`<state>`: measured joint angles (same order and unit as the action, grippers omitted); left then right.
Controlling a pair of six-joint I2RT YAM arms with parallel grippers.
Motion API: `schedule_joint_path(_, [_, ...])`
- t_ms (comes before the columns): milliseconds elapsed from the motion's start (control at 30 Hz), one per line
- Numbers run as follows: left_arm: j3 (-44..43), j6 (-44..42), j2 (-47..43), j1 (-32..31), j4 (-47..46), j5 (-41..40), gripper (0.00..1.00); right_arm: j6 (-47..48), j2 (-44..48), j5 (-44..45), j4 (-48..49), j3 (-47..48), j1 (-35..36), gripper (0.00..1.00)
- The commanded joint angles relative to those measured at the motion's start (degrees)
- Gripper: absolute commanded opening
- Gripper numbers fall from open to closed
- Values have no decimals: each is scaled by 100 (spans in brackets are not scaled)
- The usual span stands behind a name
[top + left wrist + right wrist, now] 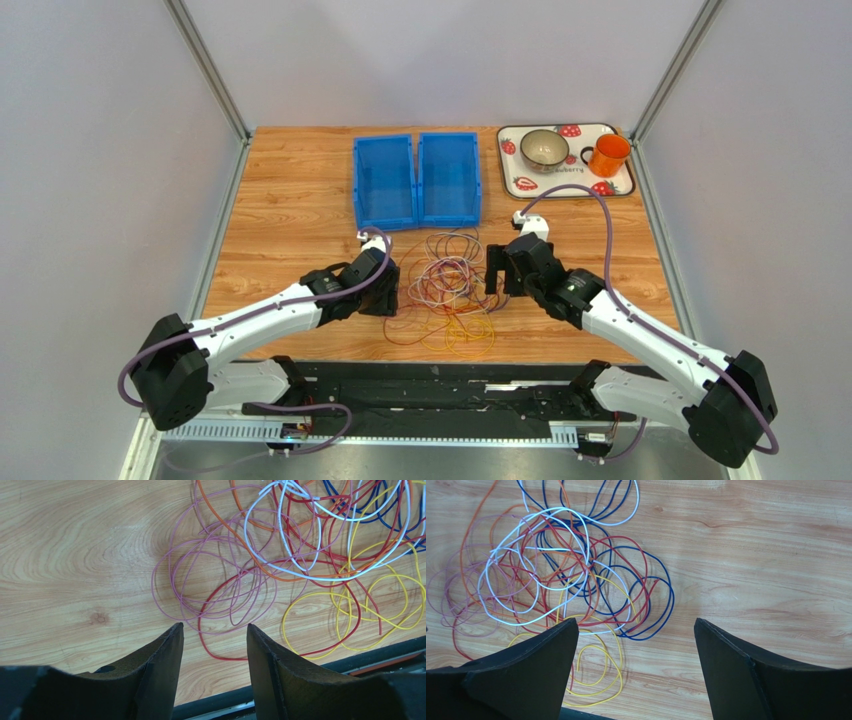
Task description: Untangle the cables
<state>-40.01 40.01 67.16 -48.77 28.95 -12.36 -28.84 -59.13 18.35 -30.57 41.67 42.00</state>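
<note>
We see two blue bins (pixel 415 180) and a tray (pixel 575 184) behind the cables (pixel 450 295), left gripper (pixel 215 630) jaws part-open over a red loop (pixel 220 657), right gripper (pixel 636 625) jaws wide, both empty

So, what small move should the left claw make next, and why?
Probably close the left claw on the red cable, lowering first if it is not yet down. The near end of that cable's loop lies between the open fingers, at the outer edge of the tangle, so it looks like the easiest strand to pinch and draw away.
</note>
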Motion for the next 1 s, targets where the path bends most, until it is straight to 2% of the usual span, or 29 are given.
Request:
schedule_joint_path(0, [-103,33,183,-27,-223,40,57,80,-186,99,200,61,37,91])
schedule_joint_path(100, [-174,129,377,-36,-171,-55,51,63,-195,151,200,-10,28,90])
schedule_joint_path(300, [19,174,254,-106,-469,190,51,150,-204,301,235,-89,45,91])
schedule_joint_path(467, [-60,112,289,-238,-513,94,52,221,-371,310,235,8,28,91])
schedule_joint_path(633, [-60,148,631,-247,-539,-12,51,212,-353,327,253,-36,28,90])
schedule_joint_path(833, [-173,42,1141,-247,-838,32,33,247,-476,318,288,16,19,90])
schedule_joint_path(867, [-243,-1,1220,-247,-804,-20,21,256,-494,318,288,43,10,90])
schedule_joint_path(900, [-540,-45,1282,-247,-690,-56,3,256,-529,318,288,52,19,90])
schedule_joint_path(967, [-963,-212,1388,-247,-85,-265,0,256,-555,301,288,61,19,90])
